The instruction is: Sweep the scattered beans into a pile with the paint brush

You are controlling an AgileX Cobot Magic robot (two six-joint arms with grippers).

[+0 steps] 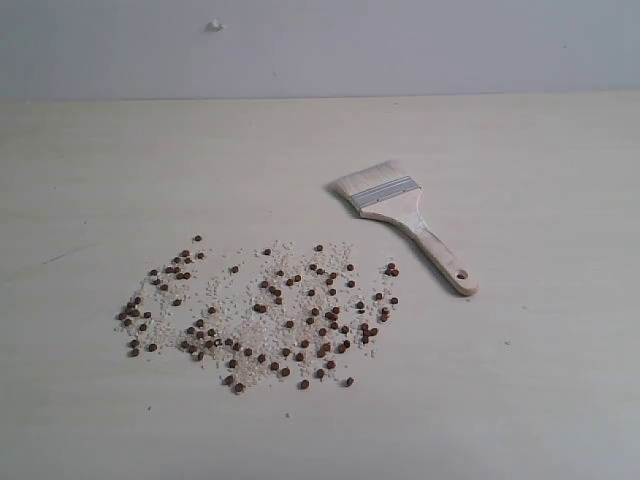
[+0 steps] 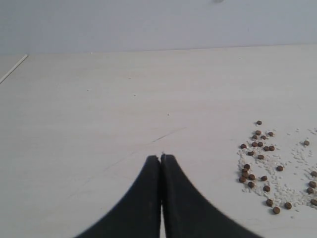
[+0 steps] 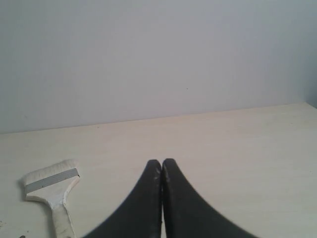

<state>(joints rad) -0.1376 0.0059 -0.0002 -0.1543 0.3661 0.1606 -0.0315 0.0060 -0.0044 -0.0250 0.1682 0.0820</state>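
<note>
Reddish-brown beans (image 1: 262, 310) mixed with fine pale grains lie scattered in a wide patch on the pale table. To their right lies the paint brush (image 1: 404, 218), flat on the table, whitish bristles toward the back and the holed handle end toward the front right. Neither arm shows in the exterior view. My left gripper (image 2: 161, 157) is shut and empty above bare table, with some beans (image 2: 260, 161) off to one side. My right gripper (image 3: 161, 161) is shut with nothing in it; the paint brush (image 3: 52, 191) lies apart from it.
A pale wall (image 1: 320, 45) rises behind the table's far edge. The table (image 1: 540, 400) is bare to the right of and in front of the brush. A thin dark scratch (image 2: 168, 134) marks the tabletop ahead of my left gripper.
</note>
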